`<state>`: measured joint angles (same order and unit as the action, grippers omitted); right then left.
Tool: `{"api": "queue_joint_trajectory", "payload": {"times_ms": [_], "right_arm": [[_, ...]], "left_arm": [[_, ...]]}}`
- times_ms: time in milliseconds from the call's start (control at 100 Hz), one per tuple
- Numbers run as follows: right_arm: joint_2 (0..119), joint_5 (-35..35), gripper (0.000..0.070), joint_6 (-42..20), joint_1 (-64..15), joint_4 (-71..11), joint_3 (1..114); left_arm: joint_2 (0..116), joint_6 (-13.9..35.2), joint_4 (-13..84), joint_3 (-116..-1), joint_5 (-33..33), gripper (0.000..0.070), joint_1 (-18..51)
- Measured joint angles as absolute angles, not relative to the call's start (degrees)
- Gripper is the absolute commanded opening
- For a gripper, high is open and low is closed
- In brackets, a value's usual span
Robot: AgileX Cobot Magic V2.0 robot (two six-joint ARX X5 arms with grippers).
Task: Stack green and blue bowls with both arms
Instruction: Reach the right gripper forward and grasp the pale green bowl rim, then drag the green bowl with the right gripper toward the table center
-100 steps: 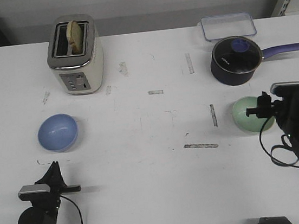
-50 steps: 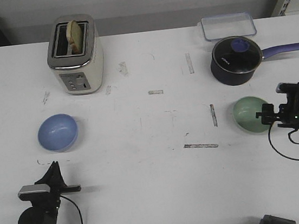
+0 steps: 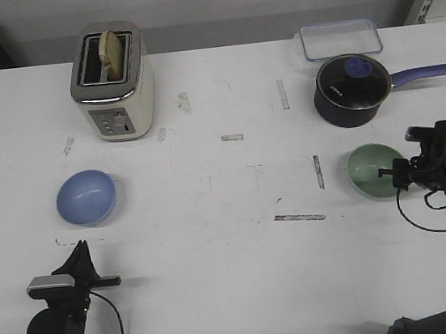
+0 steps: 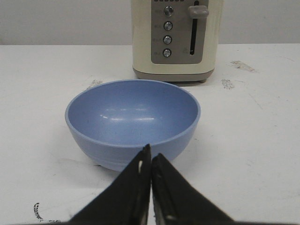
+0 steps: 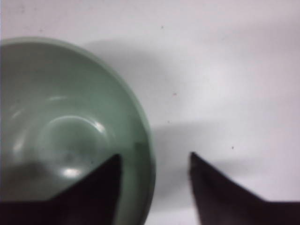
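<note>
The blue bowl stands upright on the left of the white table, and fills the left wrist view. My left gripper is shut and empty, a short way in front of it, tips just short of its near wall. The green bowl stands on the right. My right gripper is open at its right rim. In the right wrist view one finger is over the inside of the green bowl and the other finger is outside it, so the gripper straddles the rim.
A cream toaster with a bread slice stands behind the blue bowl. A dark navy saucepan with a glass lid is just behind the green bowl, with a clear plastic container further back. Tape marks dot the table.
My right arm has come down; its gripper now sits at the green bowl's right rim. The left arm and both bowls have not moved.
</note>
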<state>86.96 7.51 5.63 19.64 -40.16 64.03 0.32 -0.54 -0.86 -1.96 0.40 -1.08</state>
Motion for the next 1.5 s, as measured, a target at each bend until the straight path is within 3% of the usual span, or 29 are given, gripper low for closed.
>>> {"api": "queue_joint_trajectory", "payload": {"times_ms": [40,400,640,820,1230,1500], "right_arm": [[86.96,7.51,0.0003,5.63,19.64,-39.86,64.03],[86.52,8.29,0.0002,5.67,19.62,-39.68,64.14],[80.07,16.29,0.0002,3.33,16.75,-39.94,67.81],[75.09,18.31,0.0002,-0.01,6.72,-39.66,67.9],[78.32,17.8,0.0002,-9.3,-25.47,-38.33,67.9],[84.82,12.19,0.0002,-12.05,-36.05,-37.87,67.9]], "left_arm": [[0.32,-0.54,-0.89,-1.96,0.4,0.0002,-1.08],[0.32,-0.54,-0.89,-1.96,0.4,0.0002,-1.08],[0.32,-0.54,-0.89,-1.96,0.4,0.0002,-1.08],[0.32,-0.54,-0.89,-1.96,0.4,0.0002,-1.08],[0.32,-0.54,-0.89,-1.96,0.4,0.0002,-1.08],[0.32,-0.54,-0.86,-1.96,0.4,0.0002,-1.08]]}}
